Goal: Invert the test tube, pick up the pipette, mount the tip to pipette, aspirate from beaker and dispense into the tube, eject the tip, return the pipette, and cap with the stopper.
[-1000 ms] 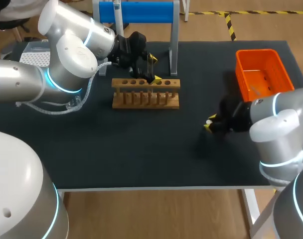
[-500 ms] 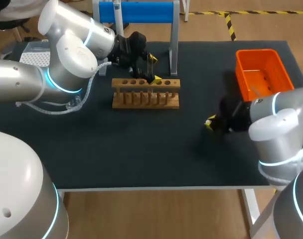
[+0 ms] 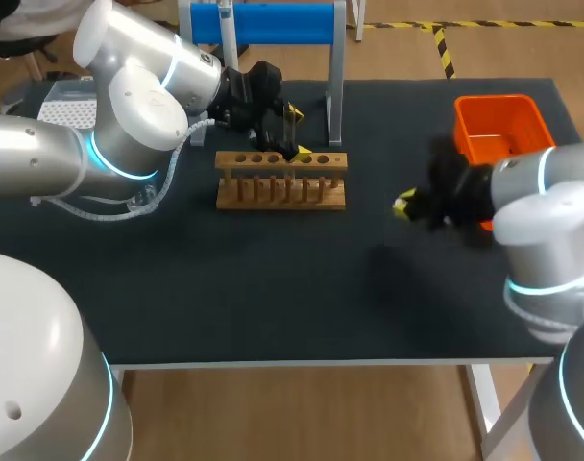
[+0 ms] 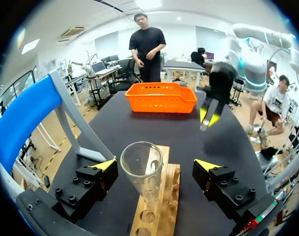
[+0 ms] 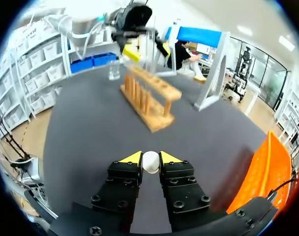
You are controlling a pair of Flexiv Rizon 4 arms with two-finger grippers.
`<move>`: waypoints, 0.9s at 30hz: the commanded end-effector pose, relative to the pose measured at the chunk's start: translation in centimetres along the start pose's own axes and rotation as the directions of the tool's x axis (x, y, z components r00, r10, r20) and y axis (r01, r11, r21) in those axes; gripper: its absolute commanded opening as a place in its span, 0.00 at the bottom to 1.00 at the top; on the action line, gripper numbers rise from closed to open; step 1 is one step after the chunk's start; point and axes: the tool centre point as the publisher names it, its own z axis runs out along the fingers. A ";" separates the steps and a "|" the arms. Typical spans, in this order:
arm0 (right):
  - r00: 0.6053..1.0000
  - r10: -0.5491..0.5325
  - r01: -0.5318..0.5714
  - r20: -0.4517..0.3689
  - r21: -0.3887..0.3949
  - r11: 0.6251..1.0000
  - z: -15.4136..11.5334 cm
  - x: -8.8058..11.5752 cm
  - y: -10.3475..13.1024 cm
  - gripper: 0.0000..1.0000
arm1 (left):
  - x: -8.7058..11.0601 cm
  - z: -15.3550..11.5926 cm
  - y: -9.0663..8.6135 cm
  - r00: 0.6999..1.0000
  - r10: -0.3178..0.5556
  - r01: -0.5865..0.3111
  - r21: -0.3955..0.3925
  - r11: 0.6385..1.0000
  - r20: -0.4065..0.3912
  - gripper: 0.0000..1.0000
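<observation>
The left gripper [image 3: 297, 133] hangs over the pale wooden test-tube rack [image 3: 280, 190], fingers spread wide either side of the clear glass test tube [image 4: 142, 172], which stands mouth-up in the rack, untouched. Capping looks like the step in hand: the right gripper [image 5: 150, 158], well apart from the rack, pinches the small white round stopper [image 5: 150, 163]. It should arrive centred above the rim, then press straight down. Bare black tabletop [image 3: 273, 288] between gives open room; the grey-legged blue stand [image 3: 273, 21] rises just behind the rack, the orange plastic basket [image 3: 494, 120] beside the right arm.
</observation>
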 end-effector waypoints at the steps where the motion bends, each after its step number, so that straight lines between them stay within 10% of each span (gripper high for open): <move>1: 0.995 -0.003 0.003 -0.096 0.003 1.000 -5.4 -1.1 3.0 0.00 | -0.1 0.0 -0.1 1.000 -0.002 0.002 -0.005 1.000 -0.004 1.00; 10: 0.981 -0.094 0.085 -0.168 -0.060 0.995 -10.1 -0.8 9.6 0.00 | -0.1 0.0 -0.1 1.000 -0.002 0.002 -0.005 1.000 -0.004 1.00; 27: 0.981 -0.094 0.085 -0.168 -0.060 0.995 -10.1 -0.8 9.6 0.00 | -0.1 0.0 -0.1 1.000 -0.002 0.002 -0.005 1.000 -0.004 1.00</move>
